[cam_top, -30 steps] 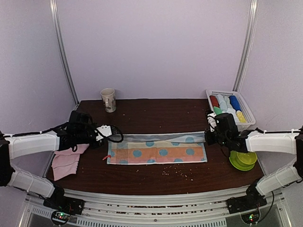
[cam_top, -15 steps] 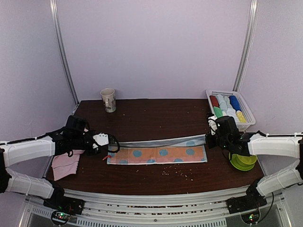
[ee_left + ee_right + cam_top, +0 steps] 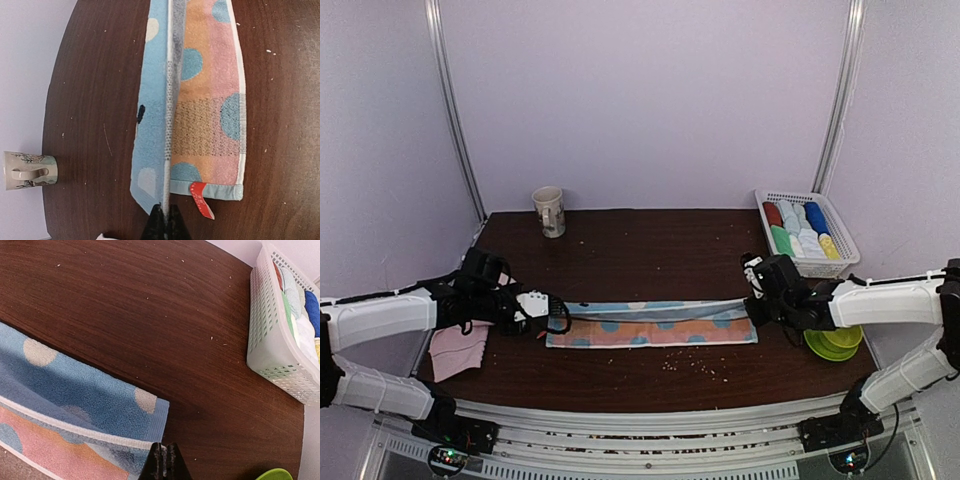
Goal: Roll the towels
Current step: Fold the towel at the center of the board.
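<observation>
The light blue dotted towel point(image 3: 650, 324) lies stretched across the table's middle, its far long edge lifted and drawn over the pink and orange side. My left gripper point(image 3: 563, 316) is shut on the towel's left far corner, and in the left wrist view its black tips point(image 3: 165, 216) pinch the raised white hem beside a red tag point(image 3: 201, 199). My right gripper point(image 3: 752, 301) is shut on the right far corner; its tips point(image 3: 164, 460) clamp the hem of the towel point(image 3: 75, 390). A pale pink towel point(image 3: 460, 345) lies crumpled under the left arm.
A white slatted basket point(image 3: 844, 262) with several rolled cloths stands at the back right, also seen as the basket point(image 3: 275, 347) in the right wrist view. Green bowls point(image 3: 832, 343) sit under the right arm. A mug point(image 3: 549, 211) stands at the back left. Crumbs dot the near table.
Both grippers have carried the towel's far edge toward the near side, so the blue underside now covers more of the pink and orange face. The right gripper shifted nearer.
</observation>
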`<state>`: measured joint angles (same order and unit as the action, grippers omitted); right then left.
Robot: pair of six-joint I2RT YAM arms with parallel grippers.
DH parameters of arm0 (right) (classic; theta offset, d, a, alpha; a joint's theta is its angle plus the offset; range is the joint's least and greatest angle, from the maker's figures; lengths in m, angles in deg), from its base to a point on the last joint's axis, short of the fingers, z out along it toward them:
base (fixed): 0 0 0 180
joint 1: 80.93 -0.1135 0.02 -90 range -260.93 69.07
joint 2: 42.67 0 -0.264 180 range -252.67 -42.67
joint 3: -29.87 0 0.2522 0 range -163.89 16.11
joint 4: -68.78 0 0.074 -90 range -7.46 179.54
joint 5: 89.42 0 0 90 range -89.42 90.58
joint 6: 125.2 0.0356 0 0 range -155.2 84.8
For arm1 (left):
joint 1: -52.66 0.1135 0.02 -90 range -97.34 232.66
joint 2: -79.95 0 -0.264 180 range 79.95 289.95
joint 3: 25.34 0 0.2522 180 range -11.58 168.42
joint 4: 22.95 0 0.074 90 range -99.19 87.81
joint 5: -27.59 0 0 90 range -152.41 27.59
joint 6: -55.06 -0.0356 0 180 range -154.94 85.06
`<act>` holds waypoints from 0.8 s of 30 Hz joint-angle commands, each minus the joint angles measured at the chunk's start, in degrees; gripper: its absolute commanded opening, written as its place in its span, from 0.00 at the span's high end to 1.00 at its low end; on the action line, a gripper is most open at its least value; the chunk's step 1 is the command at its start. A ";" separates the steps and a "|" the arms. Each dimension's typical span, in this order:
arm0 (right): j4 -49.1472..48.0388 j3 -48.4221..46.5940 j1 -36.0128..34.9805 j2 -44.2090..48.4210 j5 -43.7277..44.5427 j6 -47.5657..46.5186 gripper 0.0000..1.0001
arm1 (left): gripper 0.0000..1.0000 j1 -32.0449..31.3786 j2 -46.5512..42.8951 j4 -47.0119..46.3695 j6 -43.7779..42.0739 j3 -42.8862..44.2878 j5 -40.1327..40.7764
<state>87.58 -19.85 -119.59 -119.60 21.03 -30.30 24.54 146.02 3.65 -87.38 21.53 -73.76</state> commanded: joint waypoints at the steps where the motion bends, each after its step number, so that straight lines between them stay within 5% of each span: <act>1: 2.47 -1.39 -0.68 -0.14 4.61 0.76 1.00 | 1.00 0.35 0.66 2.34 -1.75 -0.05 -1.93; 24: 6.02 -2.66 -4.43 -3.47 9.74 2.03 0.96 | 0.98 -1.68 4.68 7.57 -3.34 0.76 -3.80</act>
<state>91.84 -21.08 -123.67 -121.89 26.89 -29.18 23.54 149.56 10.08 -90.14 21.55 -76.86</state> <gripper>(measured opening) 0.042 0.013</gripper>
